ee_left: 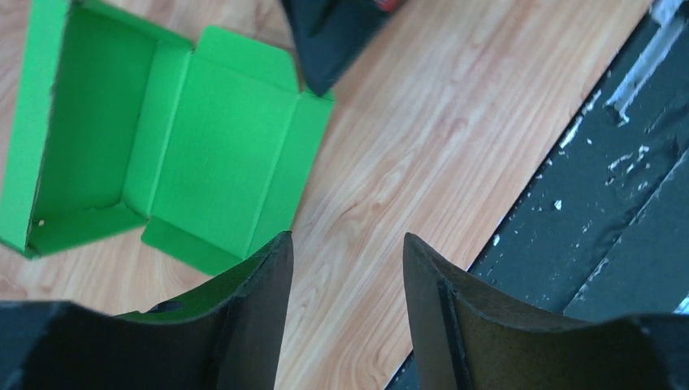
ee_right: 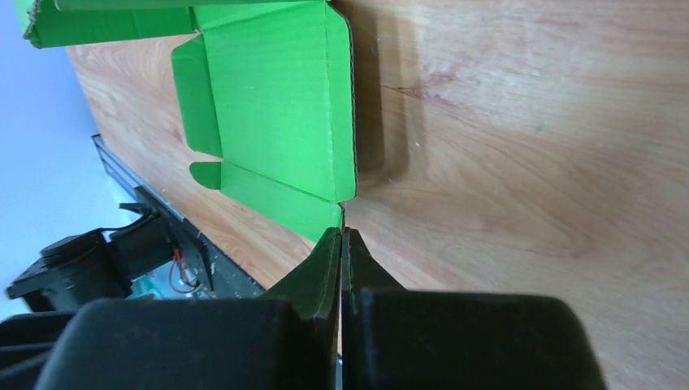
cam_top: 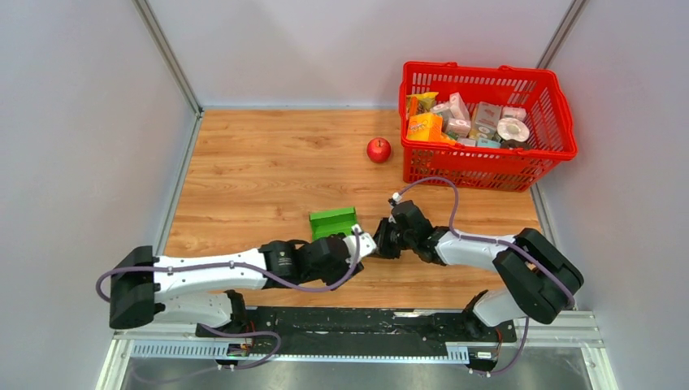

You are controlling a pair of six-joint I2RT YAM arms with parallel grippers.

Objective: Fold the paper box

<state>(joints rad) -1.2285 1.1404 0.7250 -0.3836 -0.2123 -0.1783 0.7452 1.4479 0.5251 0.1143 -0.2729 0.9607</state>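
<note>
From above, the left end effector (cam_top: 368, 243) hides the 5 o'clock part of the paper box (cam_top: 333, 221); wrist views crop it at 12 and 9 o'clock. Prints on the packages (cam_top: 486, 118) in the basket (cam_top: 487, 171) are too small to read.

White arms (cam_top: 211, 266), lilac cables (cam_top: 439, 180); left gripper (ee_left: 345, 248) and right gripper (ee_right: 341, 237) black.

Table (cam_top: 260, 171); paper box (cam_top: 333, 221), apple (cam_top: 379, 149), basket (cam_top: 479, 172).

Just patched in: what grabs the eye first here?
The bright green paper box lies half-folded, lid flap open, mid-front on the wooden table. The right pincer is shut at that flap's corner; the left pincer hangs open beside it. Far right sits a red basket of packages, a red apple left of it.
</note>
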